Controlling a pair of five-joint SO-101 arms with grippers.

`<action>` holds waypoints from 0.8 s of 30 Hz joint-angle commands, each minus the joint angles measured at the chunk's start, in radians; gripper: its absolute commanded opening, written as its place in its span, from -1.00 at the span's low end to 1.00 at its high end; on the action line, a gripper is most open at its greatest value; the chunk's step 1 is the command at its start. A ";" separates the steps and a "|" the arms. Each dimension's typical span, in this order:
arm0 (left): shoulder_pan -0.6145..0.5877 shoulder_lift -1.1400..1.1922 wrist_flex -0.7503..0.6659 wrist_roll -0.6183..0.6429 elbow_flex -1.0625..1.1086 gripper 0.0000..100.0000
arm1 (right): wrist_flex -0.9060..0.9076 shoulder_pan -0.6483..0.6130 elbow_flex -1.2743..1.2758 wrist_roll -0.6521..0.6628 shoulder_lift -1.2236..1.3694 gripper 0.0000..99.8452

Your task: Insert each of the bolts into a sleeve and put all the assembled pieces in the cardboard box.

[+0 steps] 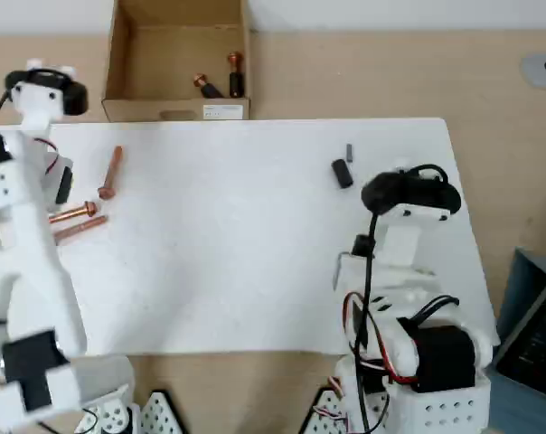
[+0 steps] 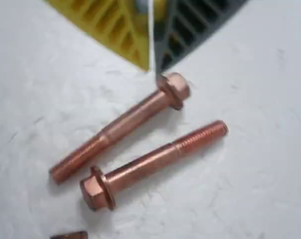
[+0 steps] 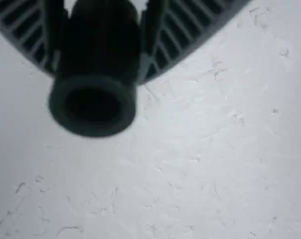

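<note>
Sleeve (image 3: 93, 104) is clamped in the right end effector (image 3: 98, 69), between its two dark ribbed fingers (image 3: 190, 25). Its open bore faces the wrist camera, over the white surface (image 3: 215, 174). I can't tell whether it touches down.

A second sleeve (image 1: 343, 172) lies loose just ahead of the right arm (image 1: 409, 271), with a small grey piece (image 1: 349, 151) near it.

On the left end effector (image 2: 151, 64), the yellow finger (image 2: 110, 25) and dark finger (image 2: 190, 25) meet at a thin slit, closed on nothing. The tips hang just beside the head of one bolt (image 2: 120, 127). A neighbour bolt (image 2: 155, 159) lies alongside it, head the opposite way, close but apart.

From above, I note that pair at the surface's left edge, beside the left arm (image 1: 29, 262). A third bolt (image 1: 110, 172) lies nearer the box.

The cardboard box (image 1: 119, 54) stands beyond the far edge. Inside, toward its right wall, are an assembled piece (image 1: 205, 86) and a second assembled piece (image 1: 235, 74).
</note>
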 commanded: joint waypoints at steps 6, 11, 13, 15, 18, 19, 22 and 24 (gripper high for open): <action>-0.023 0.236 0.075 -0.413 -0.322 -0.99 | -0.017 0.015 -0.001 0.009 -0.007 -0.98; -0.043 0.361 0.077 -0.594 -0.374 -0.97 | -0.021 0.015 -0.001 0.009 -0.005 -0.98; -0.054 0.389 0.078 -0.638 -0.373 -0.91 | -0.023 0.015 0.010 0.009 -0.005 -0.98; -0.057 0.409 0.107 -0.678 -0.376 -0.87 | -0.029 0.015 0.024 0.009 -0.005 -0.98; -0.057 0.426 0.157 -0.741 -0.374 -0.85 | -0.061 0.015 0.045 0.009 -0.004 -0.98; -0.055 0.427 0.161 -0.753 -0.371 -0.85 | -0.071 0.015 0.053 0.009 -0.004 -0.98; -0.052 0.433 0.163 -0.789 -0.367 -0.85 | -0.080 0.015 0.059 0.009 -0.001 -0.98; -0.052 0.458 0.163 -0.816 -0.368 -0.85 | -0.080 0.015 0.059 0.009 -0.001 -0.98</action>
